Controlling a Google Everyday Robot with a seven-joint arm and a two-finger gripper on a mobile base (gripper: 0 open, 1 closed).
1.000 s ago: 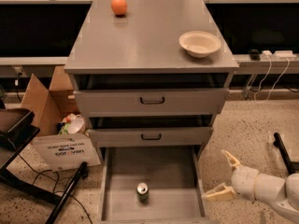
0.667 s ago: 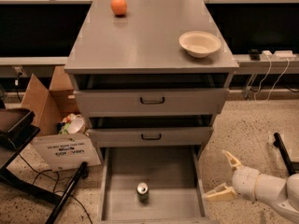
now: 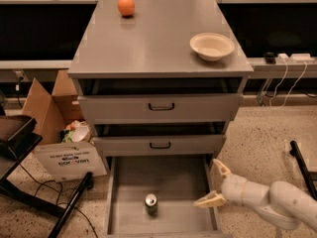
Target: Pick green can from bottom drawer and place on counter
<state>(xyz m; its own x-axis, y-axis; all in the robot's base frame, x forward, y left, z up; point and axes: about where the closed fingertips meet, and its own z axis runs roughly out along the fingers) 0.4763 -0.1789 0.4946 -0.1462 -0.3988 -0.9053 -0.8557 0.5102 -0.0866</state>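
Approach step: the can (image 3: 151,203) stands upright near the front of the pulled-out drawer (image 3: 168,180), while the gripper (image 3: 216,184) hangs at the drawer's right edge, well right of the can, its two fingers spread wide and holding nothing. The next move, as I judge it, calls for a sweep left and down to bracket the can before closing; the counter (image 3: 158,38) above carries only an orange (image 3: 126,6) and a bowl (image 3: 212,45).

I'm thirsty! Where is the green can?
The green can stands in the open bottom drawer, near its front, low in the camera view. The open gripper hovers to its right, by the drawer's right edge.
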